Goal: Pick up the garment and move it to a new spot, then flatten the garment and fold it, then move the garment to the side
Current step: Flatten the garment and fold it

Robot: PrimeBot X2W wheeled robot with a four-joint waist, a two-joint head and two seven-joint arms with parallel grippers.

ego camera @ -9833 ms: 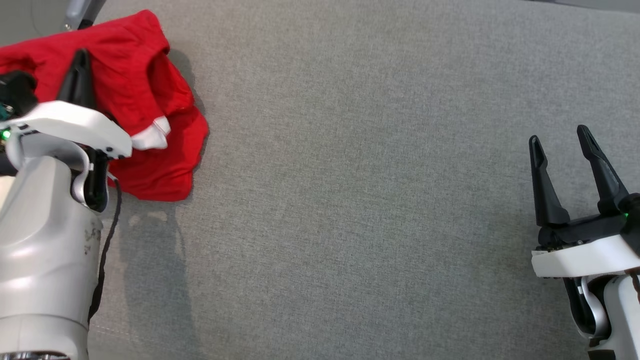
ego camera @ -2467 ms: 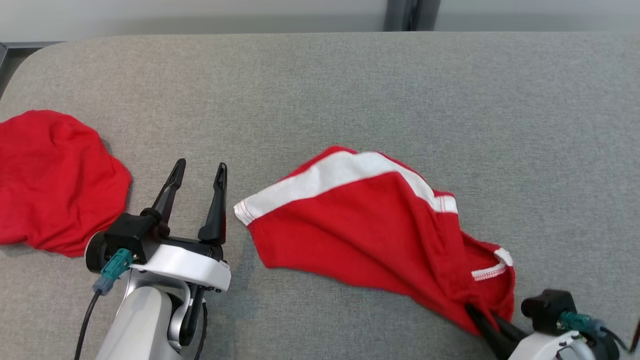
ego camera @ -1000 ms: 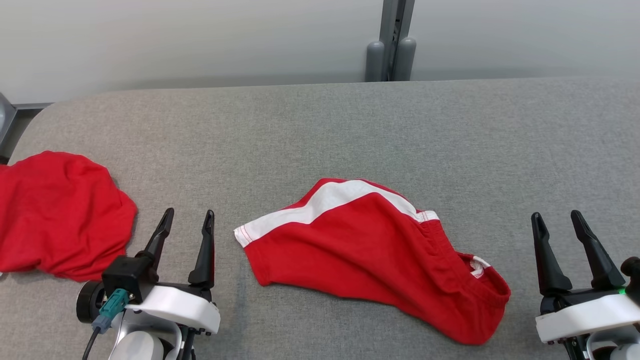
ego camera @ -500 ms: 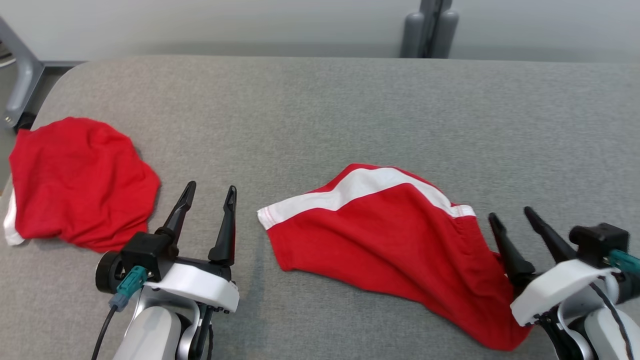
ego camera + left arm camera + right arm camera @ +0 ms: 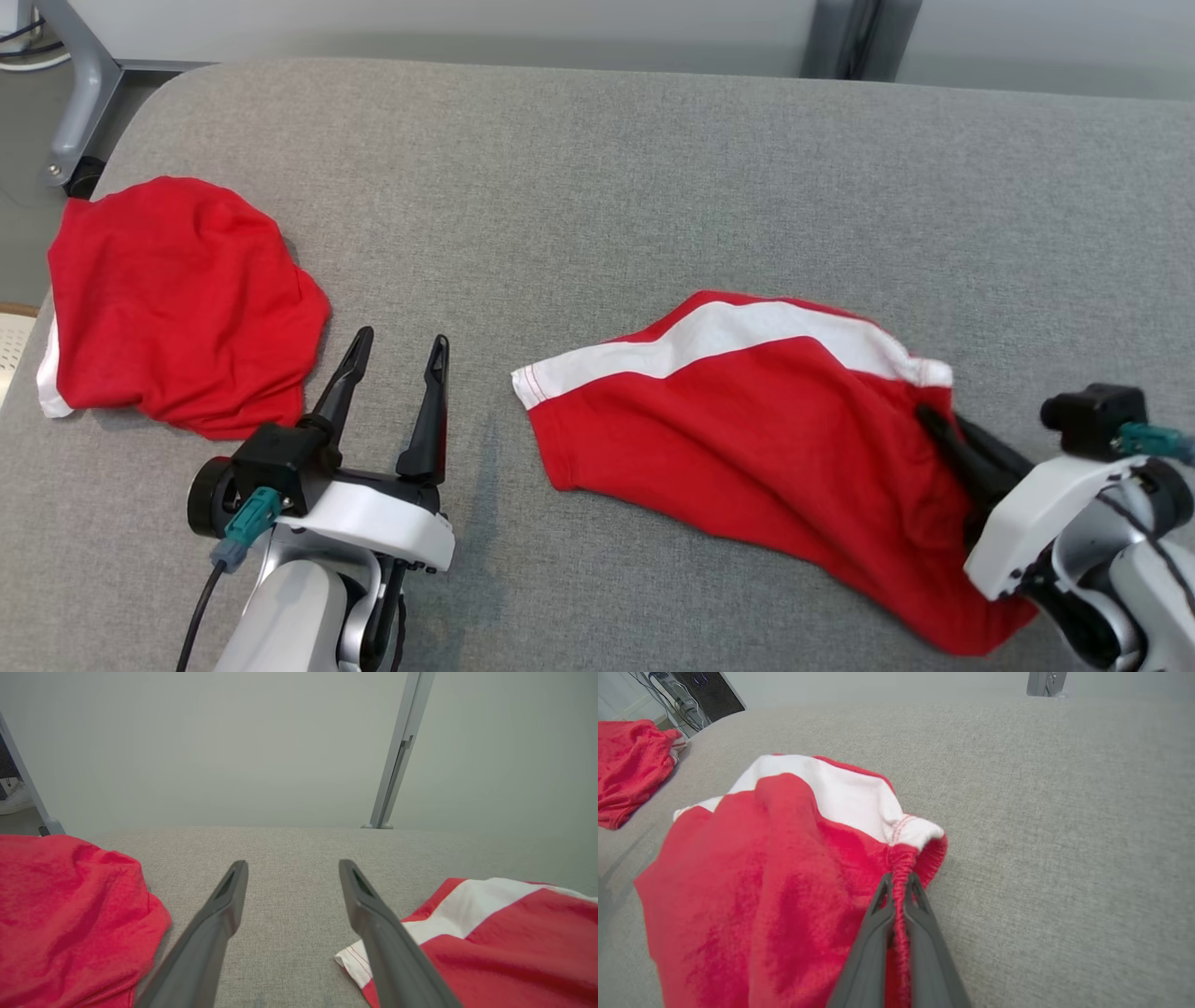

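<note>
Grey fabric-topped bench [image 5: 597,187], pale wall [image 5: 233,742] behind it, grey post [image 5: 397,765] at the far edge. On it the garment [image 5: 747,448] lies right of centre: red, white band [image 5: 747,331] along its far side, rumpled and not flat, white-stitched corner pointing toward the left arm. At its right end the right end effector [image 5: 900,877] is clamped fully closed on the cloth. Right wrist view: both fingers [image 5: 873,952] pressed together with a gathered red seam pinched between the tips, probably the elastic waistband, though the folds make that hard to confirm. Fabric bunches up at the tips, just below a small white flap [image 5: 910,830] with red stitching. Head view: the same fingers come in from the lower right and sit against the red fabric, wrist near the frame edge. Meanwhile the left end effector [image 5: 401,338] is spread wide with nothing in it, over bare bench between the two red items; the garment's near-left corner is close to its right finger but apart from it. Also a second red cloth [image 5: 177,299] is heaped near the bench's left edge, well apart from the garment, a sliver of white at its left side. Past the bench's far-left corner a metal frame leg [image 5: 79,93] stands on the floor.
</note>
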